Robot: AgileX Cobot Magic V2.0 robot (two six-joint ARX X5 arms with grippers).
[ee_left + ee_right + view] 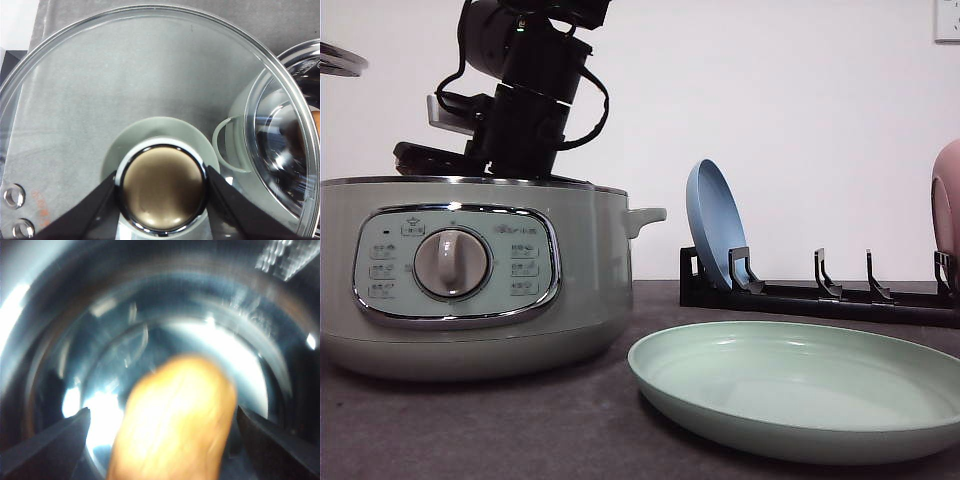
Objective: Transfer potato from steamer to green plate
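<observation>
Dark grey table (520, 430) before white wall (770, 120), steamer (470, 270) beside green plate (800, 385), left gripper (162, 187) clamping lid (125, 75) knob, right gripper (162, 440) spread wide around potato (175, 420).

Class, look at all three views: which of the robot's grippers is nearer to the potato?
Right. The right gripper is down inside the steamer, fingers open either side of the potato. The left gripper is off beside the pot, clamped on the glass lid's knob.

An orange-brown potato (172, 422), sage-green steamer (590, 270), mint-green plate (800, 385), blue plate (715, 225) and black rack (820, 298) are seen.
</observation>
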